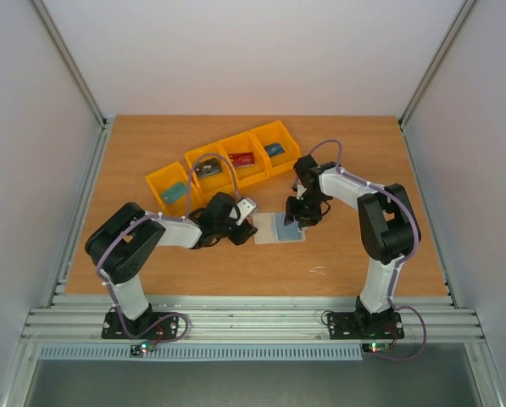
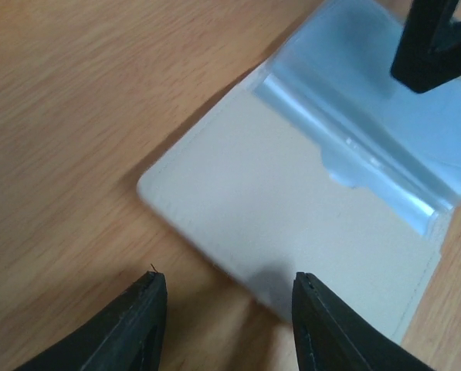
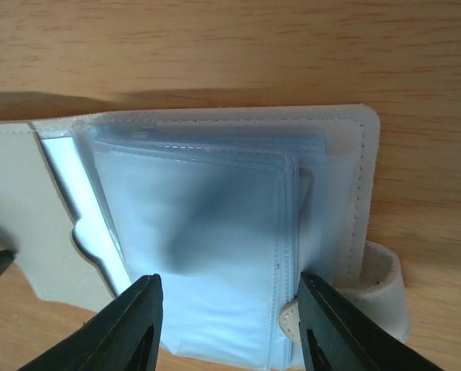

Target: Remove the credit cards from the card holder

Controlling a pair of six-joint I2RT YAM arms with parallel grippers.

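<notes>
What only the top view shows: we see four yellow plastic bins (image 1: 157, 181) in a row at the back, holding the teal card (image 1: 175, 192), dark card (image 1: 208, 169), red card (image 1: 241, 158) and blue card (image 1: 275, 149), one apiece.
What the wrist views add: stitching, stacked clear pockets (image 3: 199, 232), a small side tab (image 3: 384, 286).
Cream bifold card holder (image 1: 274, 229): lies open on the wooden table (image 1: 151, 263) in front of the bins, pale blue pockets up.
Left gripper (image 2: 228, 282): fingers spread over the cream flap's (image 2: 292, 224) near edge, holding nothing.
Right gripper (image 3: 228, 286): fingers spread astride the pockets; contact we cannot tell.
</notes>
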